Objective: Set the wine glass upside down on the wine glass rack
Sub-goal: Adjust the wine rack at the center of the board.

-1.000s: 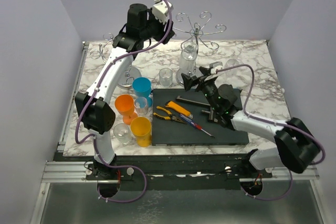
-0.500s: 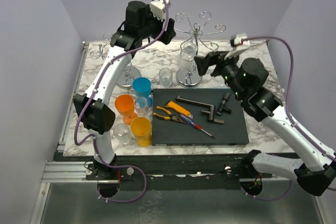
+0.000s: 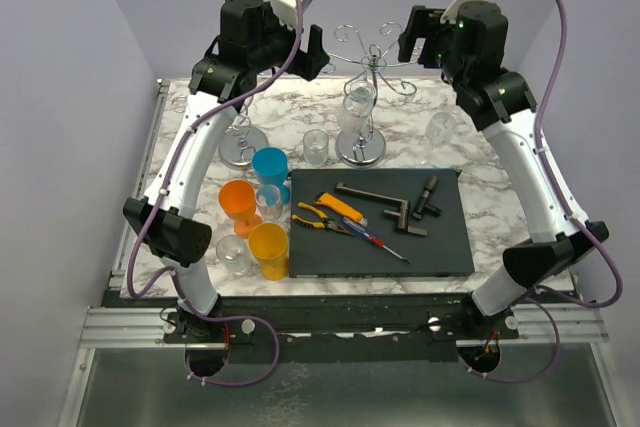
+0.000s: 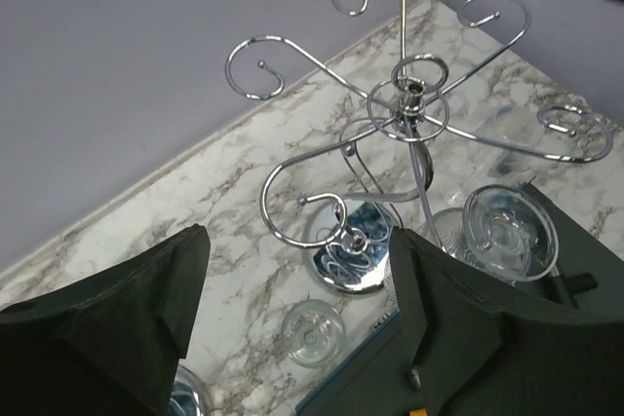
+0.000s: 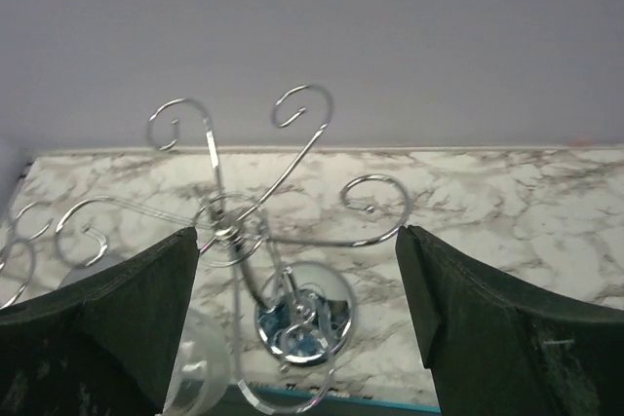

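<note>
A robot lab test cell: plain lilac walls (image 3: 60, 97) box in a marble-print table (image 3: 500, 137) mounted on aluminium rails (image 3: 130, 325)

The table (image 3: 490, 147) is white marble with grey veins, and a black mat (image 3: 450, 247) covers much of its near-right part. Toward the left edge stand 3 plain cups: a blue cup (image 3: 269, 164), an orange cup (image 3: 238, 199) and a yellow cup (image 3: 268, 243). The wine glass rack (image 3: 372, 57) is shiny chrome, the wine glass (image 3: 357, 107) is clear, and the pliers (image 3: 343, 207) have orange handles.
</note>
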Tool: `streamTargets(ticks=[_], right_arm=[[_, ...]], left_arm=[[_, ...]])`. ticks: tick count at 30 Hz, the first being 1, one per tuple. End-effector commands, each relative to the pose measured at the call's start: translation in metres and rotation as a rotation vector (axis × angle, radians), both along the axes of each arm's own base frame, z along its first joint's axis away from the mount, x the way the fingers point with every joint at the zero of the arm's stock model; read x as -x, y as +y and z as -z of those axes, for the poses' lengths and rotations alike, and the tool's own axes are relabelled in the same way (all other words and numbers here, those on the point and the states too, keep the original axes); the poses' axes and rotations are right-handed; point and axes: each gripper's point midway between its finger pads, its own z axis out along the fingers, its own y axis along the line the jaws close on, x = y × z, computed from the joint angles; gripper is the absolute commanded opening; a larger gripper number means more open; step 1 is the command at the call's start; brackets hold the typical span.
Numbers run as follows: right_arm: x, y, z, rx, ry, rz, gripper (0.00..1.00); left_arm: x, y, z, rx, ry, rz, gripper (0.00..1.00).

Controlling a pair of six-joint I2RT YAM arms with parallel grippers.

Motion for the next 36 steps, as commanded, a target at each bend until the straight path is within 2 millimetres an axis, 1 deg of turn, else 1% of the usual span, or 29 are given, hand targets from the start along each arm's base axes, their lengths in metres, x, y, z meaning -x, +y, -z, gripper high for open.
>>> streamTargets(ticks=[1, 3, 5, 9, 12, 16, 17, 23, 25, 29, 36], right_arm=[[-0.020, -0.022, -0.002, -0.007, 0.029, 0.029, 0.88], [-0.032, -0.027, 0.000, -0.002, 0.036, 0.041, 0.88], [-0.041, -0.031, 0.006, 0.000, 0.049, 0.036, 0.88], [-0.057, -0.034, 0.025, -0.015, 0.090, 0.013, 0.85], [-0.062, -0.030, 0.041, -0.014, 0.125, -0.010, 0.78], [-0.062, -0.025, 0.057, -0.017, 0.149, -0.037, 0.66], [-0.062, -0.024, 0.059, -0.018, 0.150, -0.039, 0.65], [-0.063, -0.028, 0.071, 0.006, 0.161, -0.021, 0.63], [-0.062, -0.030, 0.073, 0.013, 0.160, -0.016, 0.61], [-0.058, -0.032, 0.074, 0.011, 0.154, -0.014, 0.46], [-0.044, -0.036, 0.073, -0.010, 0.139, -0.008, 0.38]], left_arm=[[0.017, 0.003, 0.043, -0.058, 0.126, 0.026, 0.77], [0.015, 0.004, 0.056, -0.083, 0.143, 0.023, 0.74], [0.013, 0.005, 0.064, -0.095, 0.155, 0.021, 0.73], [0.010, 0.000, 0.067, -0.091, 0.164, 0.039, 0.71], [0.001, -0.003, 0.071, -0.095, 0.165, 0.035, 0.70], [-0.009, -0.011, 0.071, -0.089, 0.158, 0.047, 0.68], [-0.012, -0.013, 0.073, -0.090, 0.161, 0.049, 0.68], [-0.029, -0.019, 0.080, -0.104, 0.149, 0.040, 0.67], [-0.034, -0.019, 0.080, -0.111, 0.140, 0.034, 0.67], [-0.041, -0.019, 0.079, -0.120, 0.124, 0.025, 0.66], [-0.055, -0.020, 0.077, -0.130, 0.089, 0.006, 0.65]])
